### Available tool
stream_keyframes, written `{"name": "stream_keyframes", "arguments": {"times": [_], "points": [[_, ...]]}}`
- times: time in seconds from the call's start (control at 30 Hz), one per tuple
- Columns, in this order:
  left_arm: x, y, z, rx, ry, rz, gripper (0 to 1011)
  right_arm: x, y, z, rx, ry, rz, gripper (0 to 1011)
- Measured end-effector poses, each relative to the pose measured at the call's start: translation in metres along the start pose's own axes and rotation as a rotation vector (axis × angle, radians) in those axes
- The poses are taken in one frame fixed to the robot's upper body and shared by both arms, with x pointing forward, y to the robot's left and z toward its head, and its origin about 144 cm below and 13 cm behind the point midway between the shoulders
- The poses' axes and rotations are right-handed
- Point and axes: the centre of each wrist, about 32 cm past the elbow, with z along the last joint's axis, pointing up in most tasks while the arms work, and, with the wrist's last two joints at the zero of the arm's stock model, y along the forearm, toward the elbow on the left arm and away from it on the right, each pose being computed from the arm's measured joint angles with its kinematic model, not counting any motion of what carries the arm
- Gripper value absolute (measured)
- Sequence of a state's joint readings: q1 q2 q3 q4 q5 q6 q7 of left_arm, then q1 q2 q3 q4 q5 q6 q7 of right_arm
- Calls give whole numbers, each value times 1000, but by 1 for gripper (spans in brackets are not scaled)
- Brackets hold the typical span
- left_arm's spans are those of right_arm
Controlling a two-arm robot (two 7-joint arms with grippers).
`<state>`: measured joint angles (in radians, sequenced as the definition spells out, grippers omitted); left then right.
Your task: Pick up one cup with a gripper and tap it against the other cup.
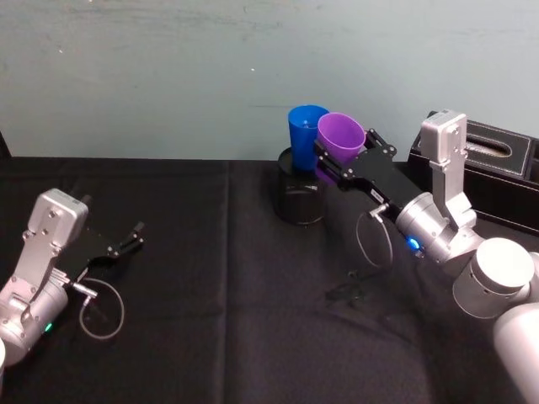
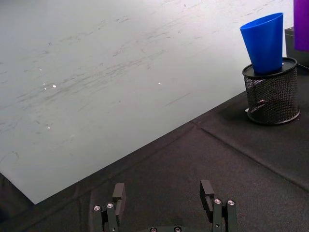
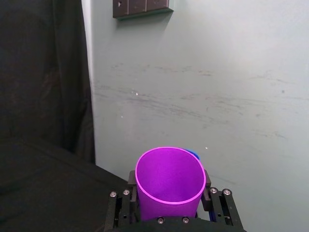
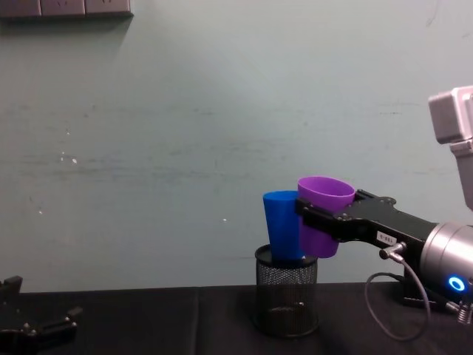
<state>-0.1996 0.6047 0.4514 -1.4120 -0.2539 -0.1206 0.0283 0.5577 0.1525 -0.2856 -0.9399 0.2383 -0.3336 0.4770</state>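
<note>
The smooth purple plastic tapered tumbler [image 1: 341, 135], upper centre of the head view, is tilted so its side meets the bright blue plastic tumbler [image 1: 305, 126], which stands on the upturned black wire-mesh pen holder [image 1: 299, 202]. Contact looks likely, not certain. The right gripper [image 1: 335, 162] is closed to the cup's width, clamping the purple wall. The left gripper [image 1: 132, 236] idles lower left, fingers apart.

No legible text, brand or number anywhere. Small white label [image 4: 386, 237] on the right gripper [image 4: 313, 219], its print too small to read.
</note>
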Motion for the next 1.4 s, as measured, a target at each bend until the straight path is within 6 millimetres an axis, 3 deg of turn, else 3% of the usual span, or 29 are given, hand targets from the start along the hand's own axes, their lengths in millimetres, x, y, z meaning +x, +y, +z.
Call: {"name": "stream_keyframes", "arguments": {"times": [0.73,1.4], "points": [[0,0,0,0,0,0,1011,-6,-33,10,-34,-1,10,733],[0,0,0,0,0,0,1011,-5,-30,10,-31,-4,9,733]]}}
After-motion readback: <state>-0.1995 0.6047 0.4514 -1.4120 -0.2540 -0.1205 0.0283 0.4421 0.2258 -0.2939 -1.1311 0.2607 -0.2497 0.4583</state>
